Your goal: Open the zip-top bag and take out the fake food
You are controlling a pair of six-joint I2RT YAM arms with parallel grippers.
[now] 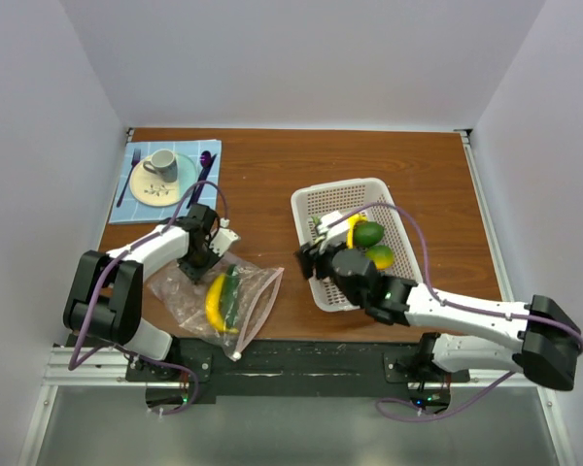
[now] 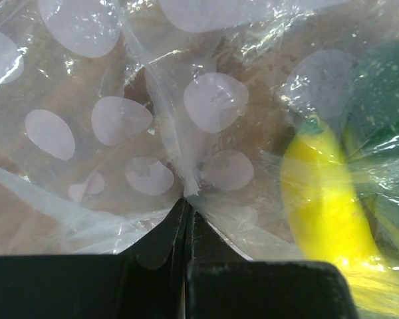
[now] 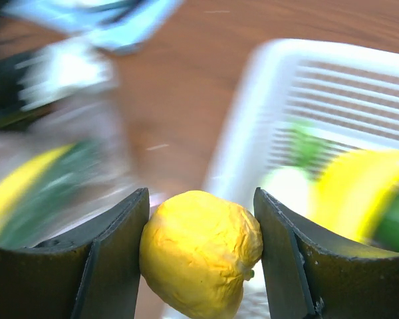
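Note:
The clear zip-top bag [image 1: 189, 291] lies at the front left of the table, its pink-red zip strip [image 1: 263, 299] on the right side. A yellow banana [image 1: 215, 303] and a dark green piece [image 1: 232, 291] lie inside it. My left gripper [image 1: 192, 268] is shut on a fold of the bag's plastic [image 2: 186, 179]; the banana [image 2: 322, 193] and the green piece [image 2: 386, 93] show through the plastic to its right. My right gripper [image 3: 201, 246] is shut on a wrinkled yellow fruit [image 3: 199, 249], by the left edge of the white basket [image 1: 345, 189].
The white perforated basket [image 3: 279, 66] holds a green fruit [image 1: 369, 234], a yellow-green fruit [image 1: 380, 257] and a yellow piece [image 1: 353, 226]. A blue placemat [image 1: 136, 199] with a plate, a cup [image 1: 160, 162] and cutlery lies at the back left.

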